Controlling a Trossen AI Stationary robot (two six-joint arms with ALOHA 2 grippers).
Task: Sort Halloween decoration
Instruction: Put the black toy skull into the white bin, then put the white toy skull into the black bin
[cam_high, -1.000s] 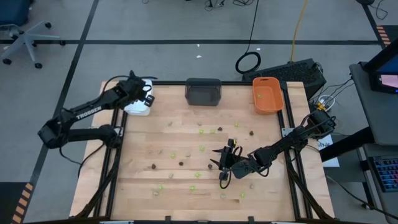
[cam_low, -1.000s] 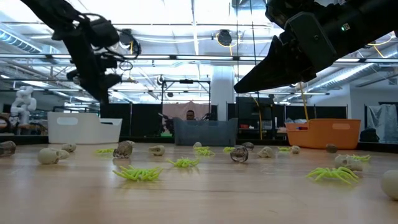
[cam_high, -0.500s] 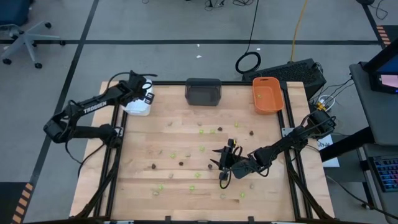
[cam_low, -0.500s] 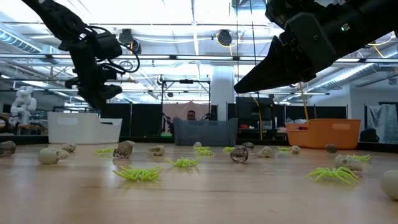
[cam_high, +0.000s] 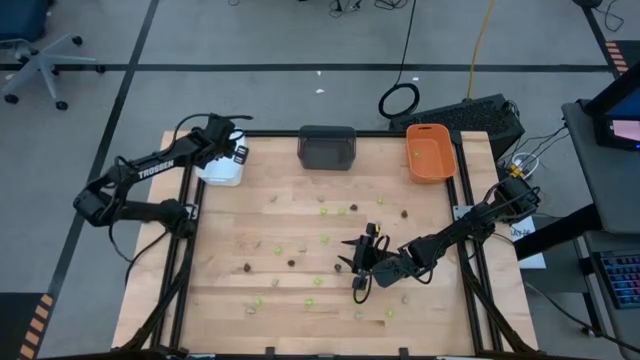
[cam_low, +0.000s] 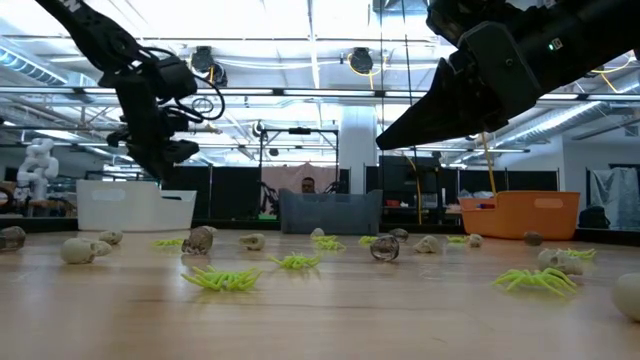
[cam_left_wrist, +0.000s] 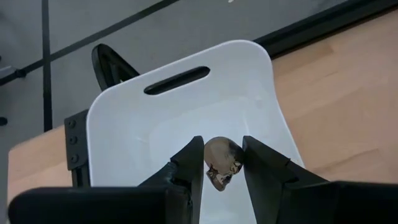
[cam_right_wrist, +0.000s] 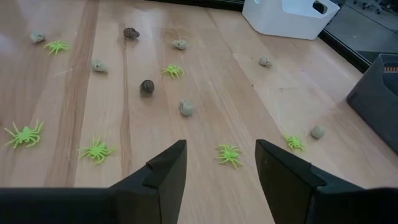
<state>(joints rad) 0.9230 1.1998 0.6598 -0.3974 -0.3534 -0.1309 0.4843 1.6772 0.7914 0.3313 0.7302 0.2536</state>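
The decoration pieces are tiny lime green spiders (cam_right_wrist: 229, 154), beige-grey skulls (cam_right_wrist: 186, 107) and dark brown balls (cam_right_wrist: 147, 86), lying scattered on the wooden table (cam_high: 300, 240). My left gripper (cam_high: 232, 152) hangs over the white tray (cam_high: 220, 172) at the far left corner, shut on one beige-grey skull (cam_left_wrist: 222, 163). My right gripper (cam_high: 362, 262) is open above the table's middle right, with spiders and skulls lying below and ahead of it; it touches nothing. My left gripper pinches the beige-grey skull (cam_left_wrist: 219, 155) by its two sides between the two fingers (cam_left_wrist: 189, 163). The fingers come from above, slanting down. The skull is lifted clear, above the inside of the white tray (cam_left_wrist: 161, 130).
A dark grey tray (cam_high: 327, 148) stands at the middle of the far edge and an orange tray (cam_high: 430, 155) at the far right. The pieces spread over the table's middle and near half. The table's near left part holds few pieces.
My left arm has swung a little further over the white tray and the gripper has sunk slightly toward it, staying shut on the skull. My right arm has kept still.
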